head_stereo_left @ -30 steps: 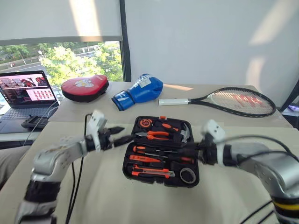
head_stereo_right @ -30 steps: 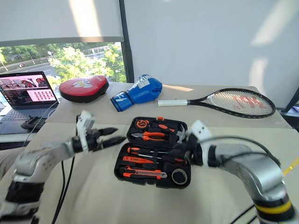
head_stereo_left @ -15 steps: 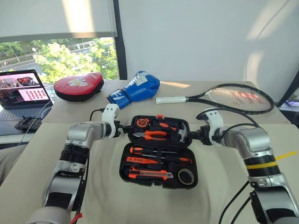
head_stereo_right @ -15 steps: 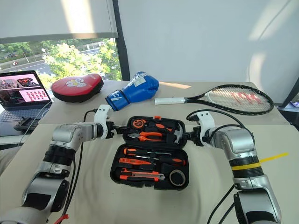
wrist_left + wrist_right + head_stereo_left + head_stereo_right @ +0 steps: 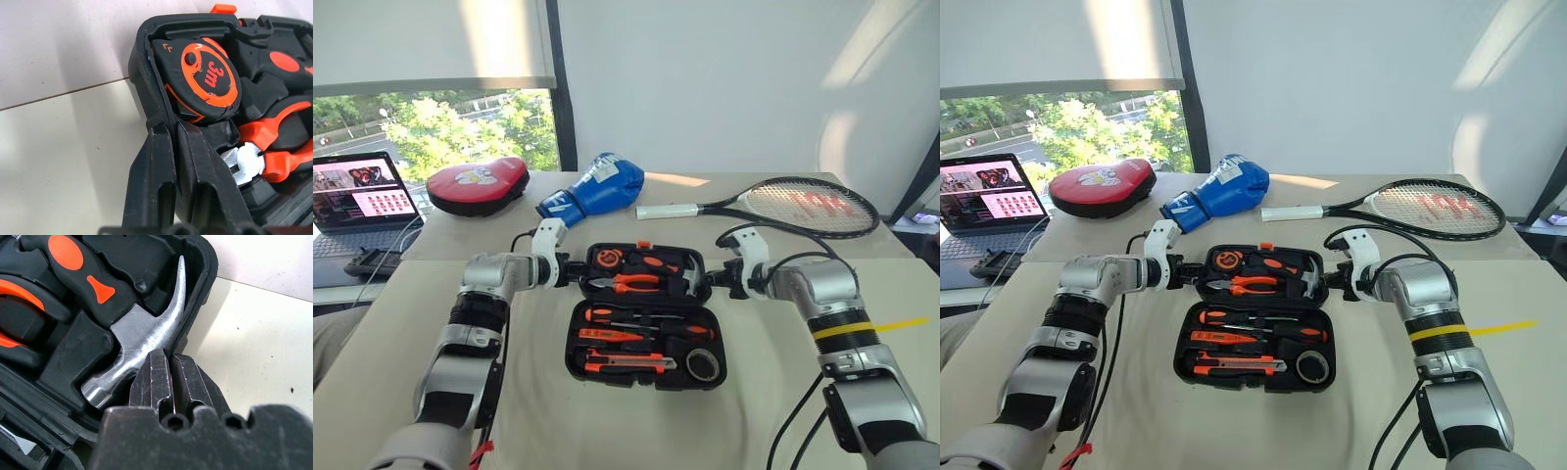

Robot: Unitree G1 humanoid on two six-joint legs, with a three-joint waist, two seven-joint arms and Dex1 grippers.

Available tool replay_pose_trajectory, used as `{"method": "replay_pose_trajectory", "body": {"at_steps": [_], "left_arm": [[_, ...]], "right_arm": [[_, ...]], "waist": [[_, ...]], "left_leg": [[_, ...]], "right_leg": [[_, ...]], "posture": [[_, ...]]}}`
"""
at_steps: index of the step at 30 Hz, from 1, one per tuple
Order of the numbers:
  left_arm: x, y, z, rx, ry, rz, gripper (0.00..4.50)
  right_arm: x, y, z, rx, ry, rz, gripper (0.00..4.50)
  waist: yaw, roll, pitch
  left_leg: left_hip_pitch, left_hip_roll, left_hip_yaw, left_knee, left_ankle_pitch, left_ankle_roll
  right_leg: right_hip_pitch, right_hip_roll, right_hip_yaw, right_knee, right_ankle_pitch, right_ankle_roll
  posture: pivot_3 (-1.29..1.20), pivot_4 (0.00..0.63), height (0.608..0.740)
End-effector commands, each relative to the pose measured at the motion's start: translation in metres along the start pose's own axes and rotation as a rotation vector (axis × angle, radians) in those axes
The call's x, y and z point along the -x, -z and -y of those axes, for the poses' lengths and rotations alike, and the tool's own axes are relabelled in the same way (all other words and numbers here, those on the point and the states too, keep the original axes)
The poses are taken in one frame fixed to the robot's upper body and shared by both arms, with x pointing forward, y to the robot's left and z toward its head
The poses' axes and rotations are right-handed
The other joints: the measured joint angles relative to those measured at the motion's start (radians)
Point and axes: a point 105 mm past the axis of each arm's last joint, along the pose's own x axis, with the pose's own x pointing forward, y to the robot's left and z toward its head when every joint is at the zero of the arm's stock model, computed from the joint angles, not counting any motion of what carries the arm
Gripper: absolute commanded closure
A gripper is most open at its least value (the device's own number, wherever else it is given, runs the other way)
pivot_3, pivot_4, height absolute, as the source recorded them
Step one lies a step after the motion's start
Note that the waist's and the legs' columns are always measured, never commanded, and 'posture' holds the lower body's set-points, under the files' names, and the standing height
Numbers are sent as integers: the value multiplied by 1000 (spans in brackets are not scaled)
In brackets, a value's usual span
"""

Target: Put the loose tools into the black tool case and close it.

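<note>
Jaws of the left gripper [image 5: 570, 271] and right gripper [image 5: 709, 283] are pinched on the far half's side walls at nine and three o'clock of the open black tool case [image 5: 646, 315], which lies mid-surface [image 5: 538, 411], long axis crosswise; left wrist view: the fingers [image 5: 161, 181] straddle the rim beside the tape measure [image 5: 205, 81]; right wrist view: the fingers [image 5: 159, 379] clamp the rim beside the hammer [image 5: 142, 340].

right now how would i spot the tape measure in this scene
Find the open black moulded-plastic tool case on the beige table. In its far half, at the robot's-left corner, sits the round black-and-orange tape measure. Unlike the neighbouring orange-handled pliers, it's disc-shaped and marked 3m.
</note>
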Motion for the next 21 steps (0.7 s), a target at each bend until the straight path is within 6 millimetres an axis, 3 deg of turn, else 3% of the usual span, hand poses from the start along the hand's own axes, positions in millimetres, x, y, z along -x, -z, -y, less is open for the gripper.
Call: {"method": "replay_pose_trajectory", "body": {"at_steps": [1,5,8,11,16,21], "left_arm": [[-7,-44,32,-127,100,213,4486],[-3,-74,50,-324,116,389,4486],[7,-78,66,-464,179,488,4486],[20,-63,75,-656,221,546,4486],[44,-19,83,-907,321,551,4486],[61,25,61,-1031,332,413,4486]], "right_arm": [[5,-46,0,99,27,243,4500],[15,-72,-2,308,97,430,4500],[27,-78,-15,420,97,546,4500],[43,-65,-29,507,68,630,4500],[69,-30,-39,557,80,627,4500],[94,22,-53,701,58,479,4500]], "waist": [[1,0,0],[3,-1,1],[2,-1,1],[-3,0,1],[-4,0,1],[14,0,1]], "left_leg": [[0,0,0,0,0,0],[-7,-3,0,-1,4,-2],[-18,-4,1,-1,9,-1],[-21,-4,1,-5,10,-1],[-20,-3,1,-13,9,-2],[-17,-2,1,-11,9,-2]], "right_leg": [[0,0,0,0,0,0],[-8,-3,0,1,3,-2],[-21,-3,0,6,4,-2],[-25,-3,-3,4,4,-2],[-25,-1,-6,-2,3,0],[-19,-1,-6,-3,2,1]], "posture": [[0,150,740],[0,150,740],[0,150,740],[0,150,740],[0,150,740],[0,150,740]]}}
